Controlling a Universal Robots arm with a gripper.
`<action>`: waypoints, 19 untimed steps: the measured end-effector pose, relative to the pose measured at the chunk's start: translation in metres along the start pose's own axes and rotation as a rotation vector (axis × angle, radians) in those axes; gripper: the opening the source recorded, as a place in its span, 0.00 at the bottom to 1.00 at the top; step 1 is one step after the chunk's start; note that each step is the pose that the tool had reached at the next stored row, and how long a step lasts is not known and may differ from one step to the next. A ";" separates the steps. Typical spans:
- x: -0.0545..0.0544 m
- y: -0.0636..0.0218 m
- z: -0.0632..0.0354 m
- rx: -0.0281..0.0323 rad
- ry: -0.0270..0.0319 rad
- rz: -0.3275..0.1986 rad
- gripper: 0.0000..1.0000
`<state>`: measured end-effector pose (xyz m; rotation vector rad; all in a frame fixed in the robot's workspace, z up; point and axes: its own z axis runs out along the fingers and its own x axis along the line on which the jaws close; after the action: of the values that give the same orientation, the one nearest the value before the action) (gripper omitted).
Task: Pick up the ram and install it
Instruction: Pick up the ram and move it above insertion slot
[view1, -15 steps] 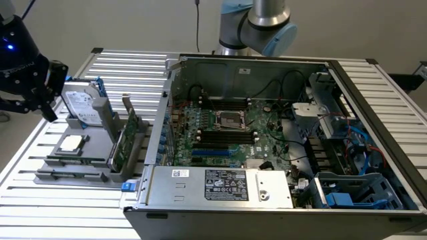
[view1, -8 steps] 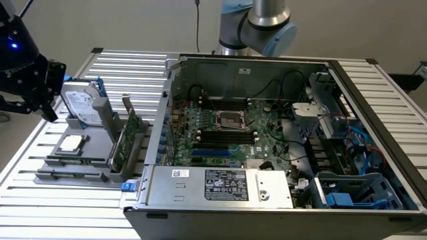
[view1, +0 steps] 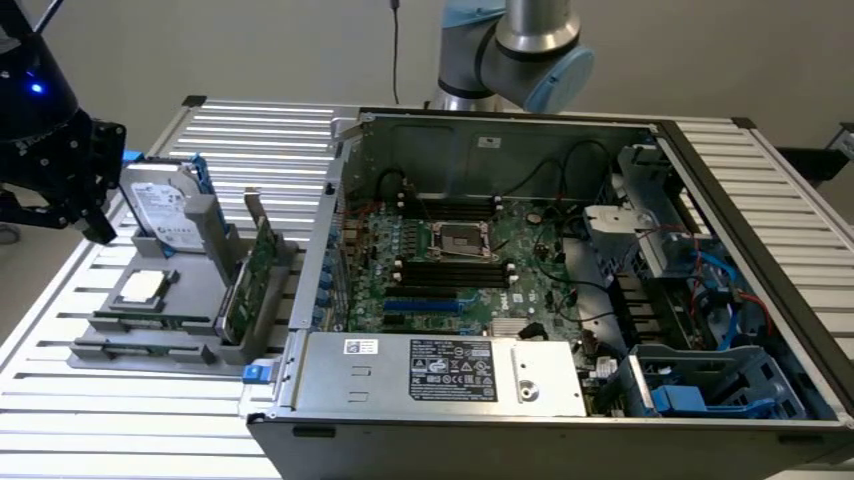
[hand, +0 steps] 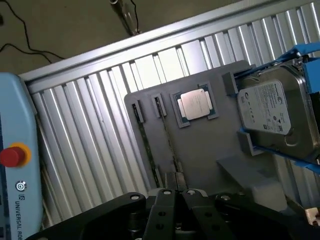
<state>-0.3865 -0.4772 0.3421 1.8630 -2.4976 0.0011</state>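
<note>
Two ram sticks stand on edge in the slots of the grey holder tray (view1: 114, 355). In the exterior view they are thin green strips, the ram (view1: 158, 319) and a second one (view1: 134, 346) nearer the front. The wrist view shows them edge-on, the ram (hand: 145, 142) and its neighbour (hand: 167, 135). My gripper (view1: 96, 230) hangs above the tray's near side on the exterior view's left. In the wrist view the gripper (hand: 176, 194) is shut with nothing between its black fingers. Black memory slots (view1: 454, 271) lie on the motherboard beside the processor socket (view1: 458, 238).
The tray also carries a silver processor chip (hand: 196, 104), a hard drive (hand: 272, 112) in a blue bracket and an upright green expansion card (view1: 247, 285). The open computer case (view1: 400, 385) fills the middle of the ribbed metal table (view1: 80, 430), and the arm's base (view1: 514, 50) stands behind it.
</note>
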 end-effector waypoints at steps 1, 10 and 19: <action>0.000 0.0000 0.0000 0.0004 0.0004 -0.018 0.11; 0.000 0.0000 0.0003 0.0041 0.0036 -0.183 0.11; 0.000 0.0004 0.0003 0.0068 0.0085 -0.286 0.12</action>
<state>-0.3868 -0.4771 0.3418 2.1981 -2.2048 0.0118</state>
